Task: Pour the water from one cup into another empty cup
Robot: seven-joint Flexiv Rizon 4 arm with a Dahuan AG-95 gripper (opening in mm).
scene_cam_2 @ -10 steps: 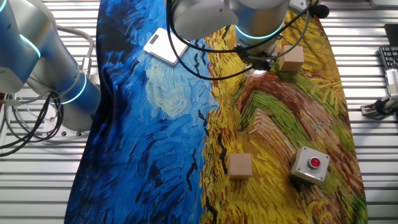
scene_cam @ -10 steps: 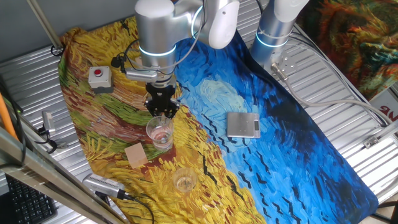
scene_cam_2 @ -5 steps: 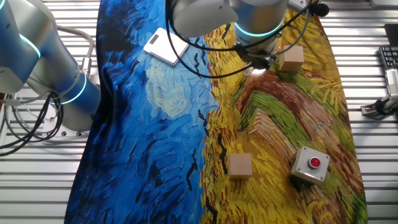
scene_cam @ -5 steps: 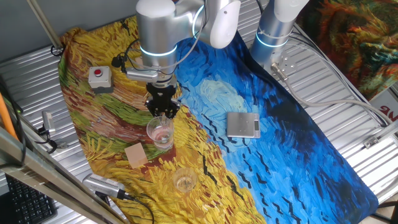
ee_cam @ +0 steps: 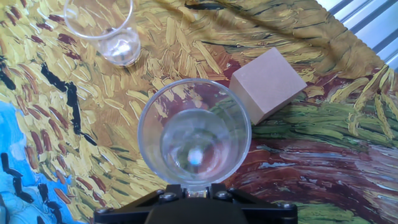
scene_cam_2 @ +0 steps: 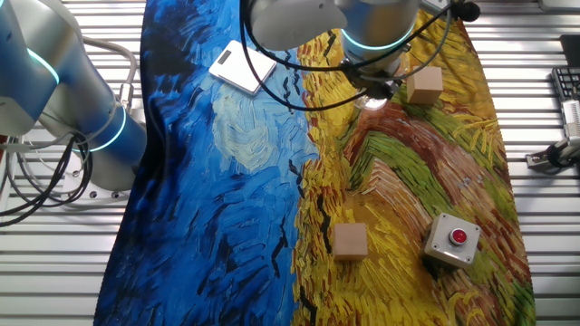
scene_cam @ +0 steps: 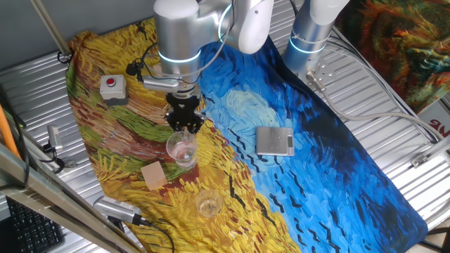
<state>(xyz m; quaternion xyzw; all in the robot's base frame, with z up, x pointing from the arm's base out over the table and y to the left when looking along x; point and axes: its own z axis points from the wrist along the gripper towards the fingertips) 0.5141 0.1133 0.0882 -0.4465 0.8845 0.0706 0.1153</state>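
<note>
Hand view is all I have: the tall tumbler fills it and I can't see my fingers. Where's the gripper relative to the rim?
Observer: In one fixed view the gripper is right above the tall tumbler, at its far rim. It's nearly closed.
Operator: What's on the cloth besides the near block and the small cup?
Observer: A red-button box on the yellow part, beyond the gripper.
Operator: More?
Observer: A flat grey device on the blue part, and the other fixed view shows a second wooden block beside the button box.
</note>
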